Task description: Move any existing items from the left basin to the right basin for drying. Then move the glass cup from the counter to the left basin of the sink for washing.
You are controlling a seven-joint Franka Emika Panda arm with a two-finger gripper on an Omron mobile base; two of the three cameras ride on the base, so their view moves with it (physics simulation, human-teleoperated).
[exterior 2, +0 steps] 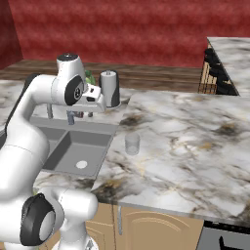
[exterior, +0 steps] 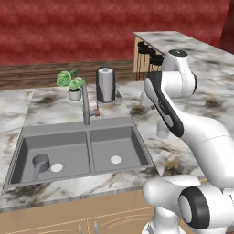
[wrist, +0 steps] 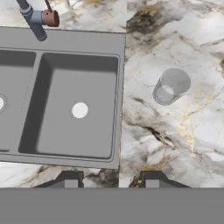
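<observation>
Gripper [wrist: 109,179] hovering high over counter [wrist: 175,144] at sink [wrist: 78,43] right edge, jaws parted, holding nothing. Glass cup [wrist: 171,86] upright on marble, ahead and right of fingertips, well apart. Right basin [wrist: 76,140] ahead-left. Grey handled cup [exterior: 40,162] sitting in left basin [exterior: 27,151], far left.

Left basin [wrist: 13,105] cut by hand-view edge, glass cup [exterior: 162,132] in plain view
</observation>
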